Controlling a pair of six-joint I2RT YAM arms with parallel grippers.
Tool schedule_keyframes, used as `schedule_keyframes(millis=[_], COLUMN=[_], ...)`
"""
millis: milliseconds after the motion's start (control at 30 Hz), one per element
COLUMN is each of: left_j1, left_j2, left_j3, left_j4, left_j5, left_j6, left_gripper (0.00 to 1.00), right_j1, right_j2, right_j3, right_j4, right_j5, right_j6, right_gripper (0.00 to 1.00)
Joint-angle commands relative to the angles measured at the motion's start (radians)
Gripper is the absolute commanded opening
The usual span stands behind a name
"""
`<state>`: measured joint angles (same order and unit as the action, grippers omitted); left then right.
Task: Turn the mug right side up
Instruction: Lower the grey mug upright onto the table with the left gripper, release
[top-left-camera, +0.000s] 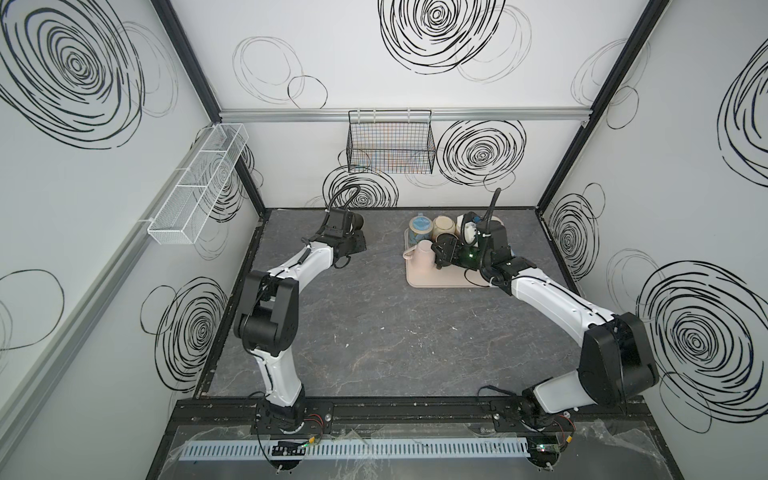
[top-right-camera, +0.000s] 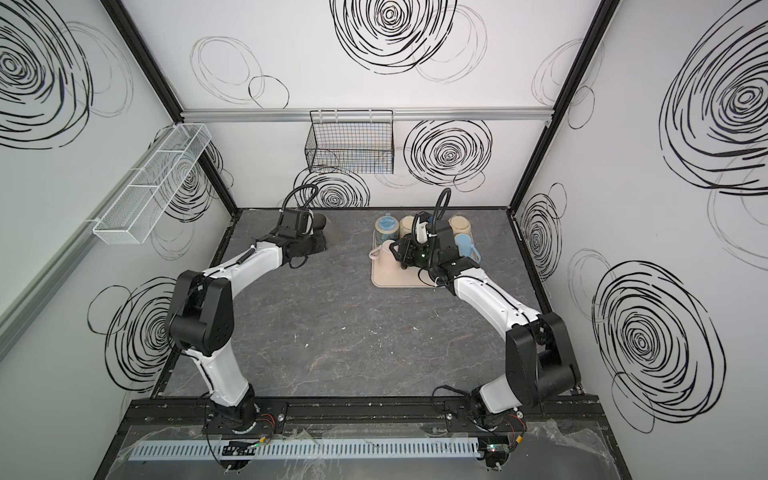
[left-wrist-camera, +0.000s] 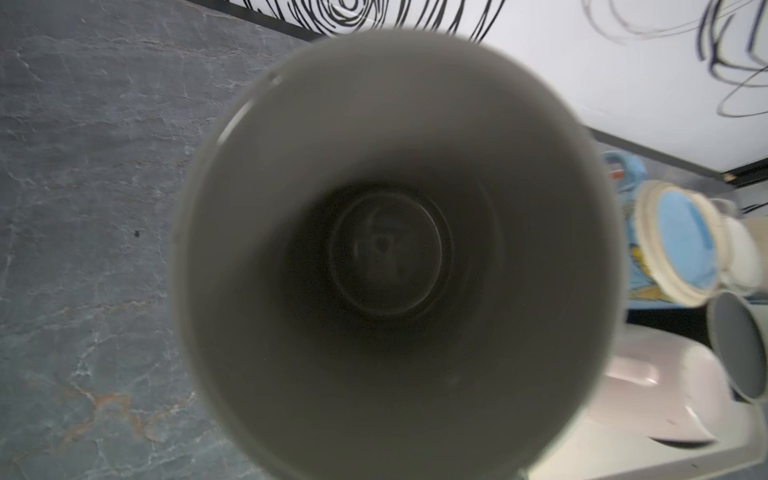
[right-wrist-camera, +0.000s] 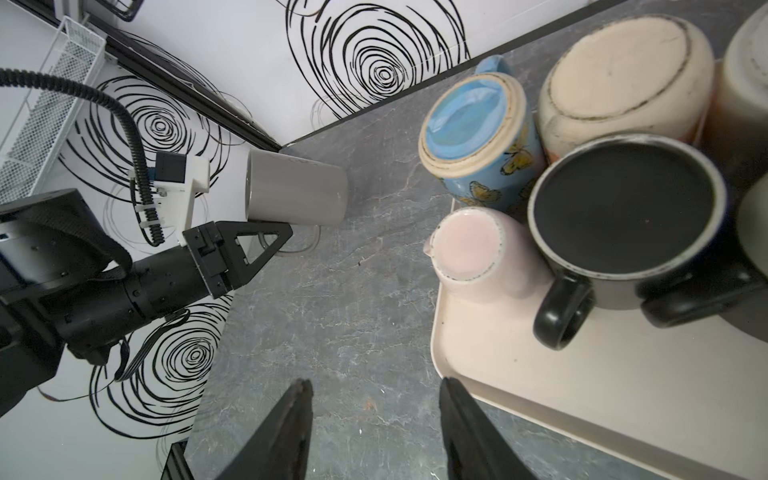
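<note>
- Grey mug hangs on its side in the air, left of centre in both top views. It is clear of the dark stone-look worktop and well apart from the tray.
- Left pincer is pressed together on the mug's handle, which peeks out beneath the black fingers in the right wrist view. Holding the handle leaves the body free to swing round with a roll of the wrist.
- Left wrist view looks straight into the mouth down to the bottom, so the opening faces back along the arm. The mug is neither mouth-down nor upright; I judge the turn about half done.
- Right pincer is spread with nothing between its fingers, poised above the tray's edge, right of centre in both top views. It looks parked clear rather than helping.
- On the tray, several mugs stand base-up and packed close, among them a blue butterfly mug, a cream mug, a black mug and a pink mug.
- Flipping amid that crowd would risk knocks, which likely explains why the grey mug is held over open worktop.
- Remaining, by my reading: bring the mouth upward and set the base down on bare worktop.
</note>
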<state>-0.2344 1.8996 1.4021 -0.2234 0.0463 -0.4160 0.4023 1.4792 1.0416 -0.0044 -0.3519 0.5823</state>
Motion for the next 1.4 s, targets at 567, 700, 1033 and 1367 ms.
schedule_keyframes(millis=[567,700,1033,1367], left_j1=[-0.031,-0.032,-0.035,-0.033], left_j2=[0.297,0.327,0.31,0.141], left_j3=[0.405,0.445,0.438,0.29], left_j4=[-0.033,-0.049,-0.029,0.053], left_j5=[-0.176,-0.177,-0.172,-0.135], left_j6=[0.098,0.098,0.095,0.091], left_gripper=[0.0,0.09,0.38,0.45], right_j1=[-0.049,-0.051,-0.056,-0.063], right_j2=[-0.082,-0.089,-0.102,-0.067], right_j3=[-0.058,-0.061,-0.074,-0.007], right_j4=[-0.083,-0.093,-0.104,-0.24], right_j5=[0.043,0.048,0.052,0.161], right_j6=[-0.045,-0.048,-0.055,-0.125], right_gripper=[0.54,0.54,0.54,0.55])
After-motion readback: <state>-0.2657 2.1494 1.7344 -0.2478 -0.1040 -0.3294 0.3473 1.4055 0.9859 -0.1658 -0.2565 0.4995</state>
